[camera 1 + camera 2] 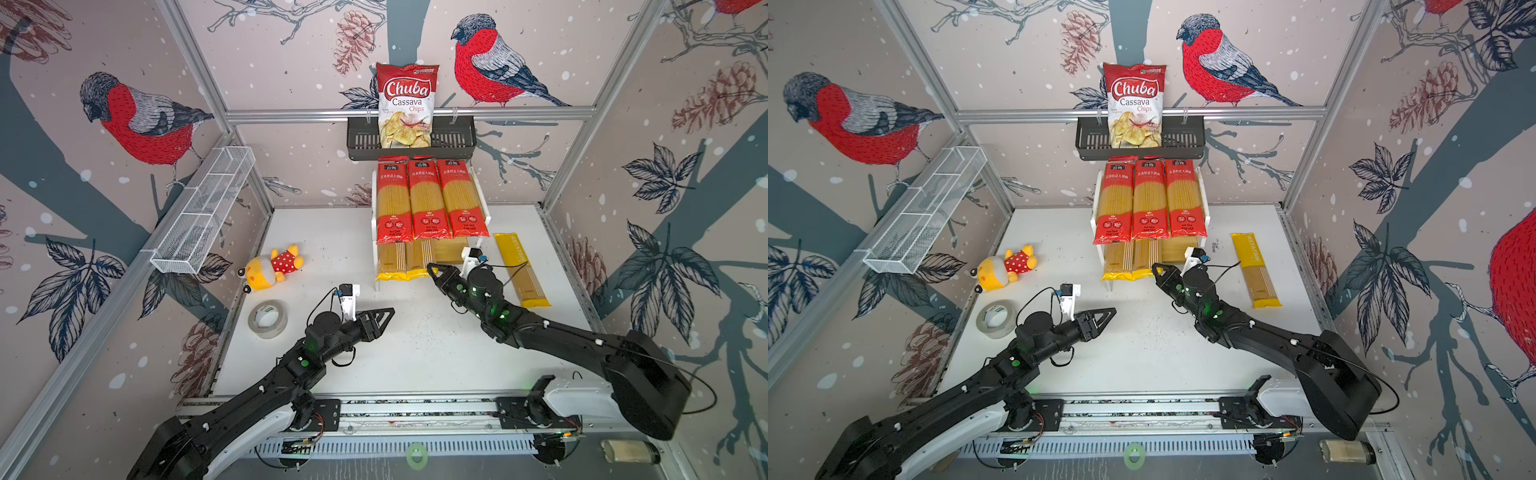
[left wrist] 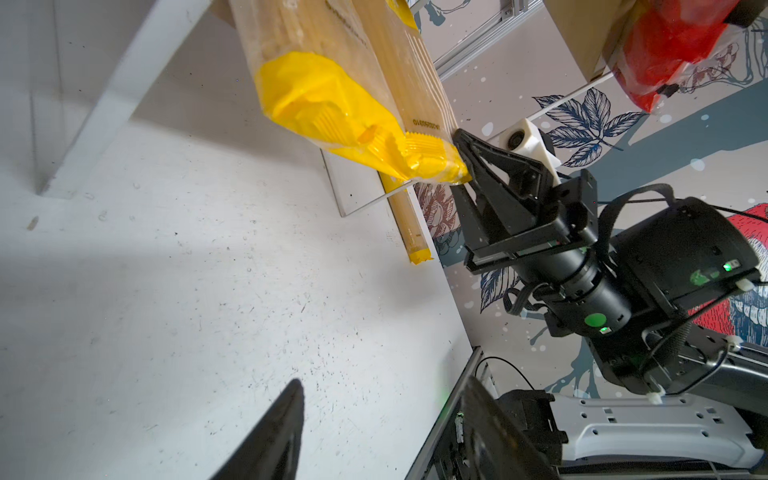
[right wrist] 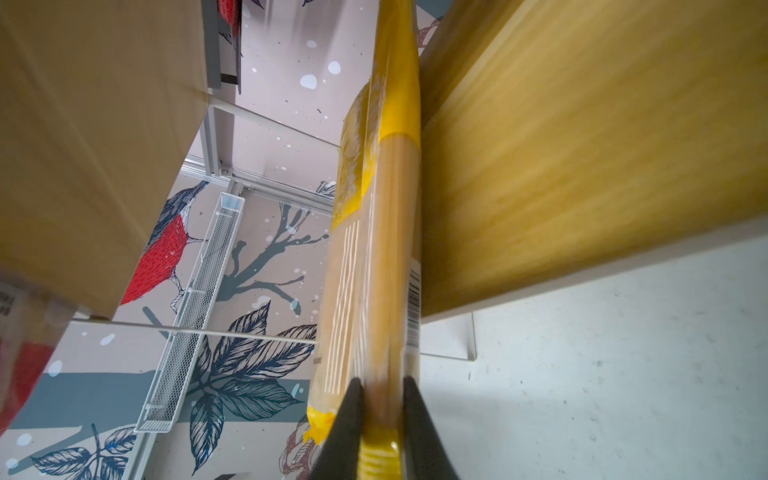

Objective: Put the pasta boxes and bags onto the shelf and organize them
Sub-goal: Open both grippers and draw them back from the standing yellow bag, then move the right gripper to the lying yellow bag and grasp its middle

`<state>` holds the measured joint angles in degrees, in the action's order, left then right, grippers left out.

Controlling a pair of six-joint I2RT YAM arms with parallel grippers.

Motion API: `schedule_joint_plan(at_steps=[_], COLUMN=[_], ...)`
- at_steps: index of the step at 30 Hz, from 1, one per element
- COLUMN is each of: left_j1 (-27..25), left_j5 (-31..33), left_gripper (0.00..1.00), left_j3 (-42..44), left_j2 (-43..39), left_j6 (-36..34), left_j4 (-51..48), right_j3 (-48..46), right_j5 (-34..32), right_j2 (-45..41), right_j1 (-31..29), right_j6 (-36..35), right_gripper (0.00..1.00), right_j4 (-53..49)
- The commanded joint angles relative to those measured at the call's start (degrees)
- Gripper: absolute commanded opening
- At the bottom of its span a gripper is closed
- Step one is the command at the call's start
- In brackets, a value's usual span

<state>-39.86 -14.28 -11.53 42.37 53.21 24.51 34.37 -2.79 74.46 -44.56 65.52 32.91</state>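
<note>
Right wrist view: our right pincer (image 3: 382, 382) clenches a yellow pack's (image 3: 374, 249) end, shelf (image 3: 582, 145) alongside, apparently to straighten it.

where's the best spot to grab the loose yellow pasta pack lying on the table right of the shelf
Grip the yellow pack mid-length, coming from above with the pincer closing across its narrow width: it lies flat, long and slim.

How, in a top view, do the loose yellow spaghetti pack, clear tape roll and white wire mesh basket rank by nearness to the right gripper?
1. Loose yellow spaghetti pack, table, right.
2. Clear tape roll, table, left.
3. White wire mesh basket, left wall.
</note>
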Motion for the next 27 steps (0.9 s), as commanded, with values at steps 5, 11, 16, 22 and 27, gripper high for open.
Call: schedule_joint_plan(at_steps=[5, 11, 16, 22, 27], left_j1=[0.1, -1.0, -5.1, -9.9, -16.4], left_j5=[0.2, -2.2, -0.7, 2.9, 9.6], left_gripper=[0.6, 0.6, 0.6, 0.61, 0.61], left_j3=[0.8, 0.3, -1.8, -2.4, -4.7], left_j2=[0.6, 3.5, 5.8, 8.0, 8.8], left_j6=[-0.2, -1.5, -5.1, -9.0, -17.2], left_j4=[2.0, 6.2, 8.4, 10.5, 9.3], right_j3=[-0.9, -2.2, -2.1, -4.3, -8.5], right_j5=[2.0, 4.4, 5.3, 3.3, 2.1], right_j2=[0.1, -1.1, -2.4, -8.5, -15.7], right_j1=[0.6, 0.6, 0.0, -3.4, -3.8], right_j6=[-1.4, -1.2, -2.6, -6.0, -9.0], right_gripper=[0.32, 0.44, 0.53, 0.57, 0.58], right_j4=[3.6, 3.0, -0.7, -8.6, -17.8])
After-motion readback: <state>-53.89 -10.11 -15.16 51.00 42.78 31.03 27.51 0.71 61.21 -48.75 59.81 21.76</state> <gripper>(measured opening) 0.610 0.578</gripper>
